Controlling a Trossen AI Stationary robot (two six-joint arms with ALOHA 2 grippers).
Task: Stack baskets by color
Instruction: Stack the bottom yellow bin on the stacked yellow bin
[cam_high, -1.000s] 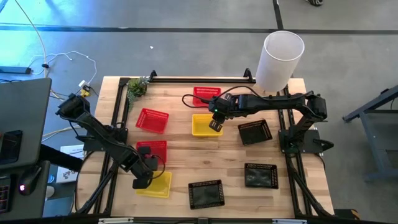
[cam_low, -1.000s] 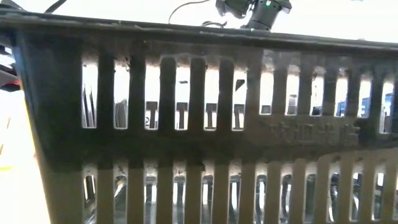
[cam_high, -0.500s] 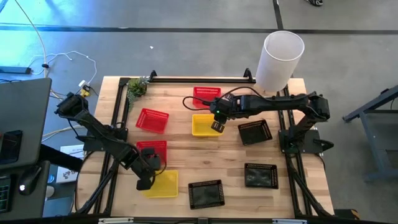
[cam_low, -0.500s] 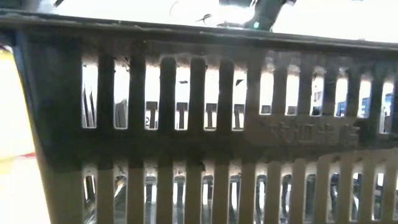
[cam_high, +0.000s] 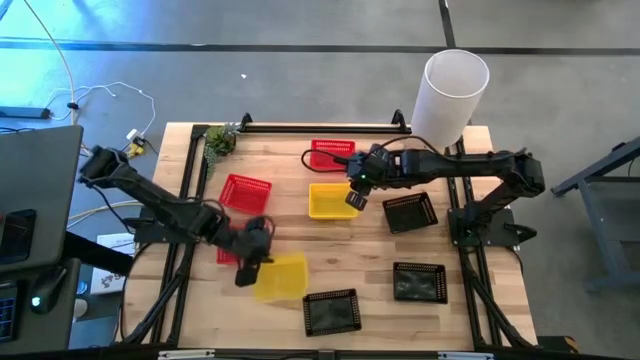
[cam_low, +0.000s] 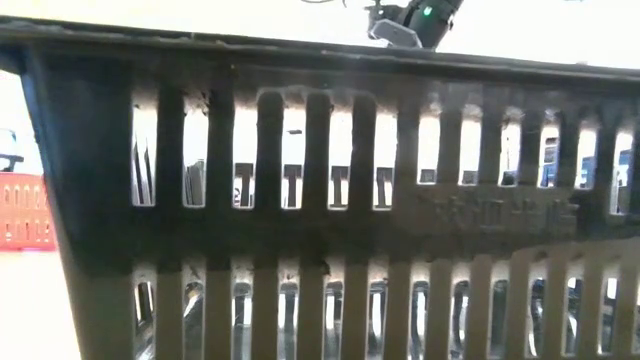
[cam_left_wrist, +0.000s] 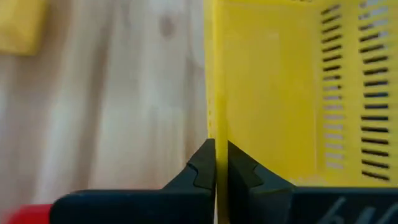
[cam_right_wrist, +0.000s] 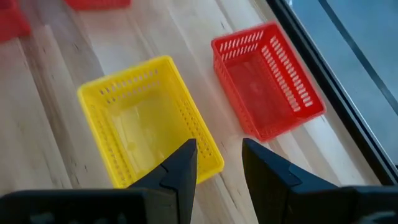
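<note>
Two claws: my left gripper (cam_left_wrist: 216, 163) pinches a yellow basket (cam_left_wrist: 292, 93)'s wall; right gripper (cam_right_wrist: 219, 163) gapes above another yellow basket (cam_right_wrist: 146, 121).

A black basket (cam_low: 320, 200) fills the low view, hiding the table; its lower part is cut off.

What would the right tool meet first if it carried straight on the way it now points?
Probably the yellow basket lying under the open right tool, near the rim facing the red basket; depth is unclear.
</note>
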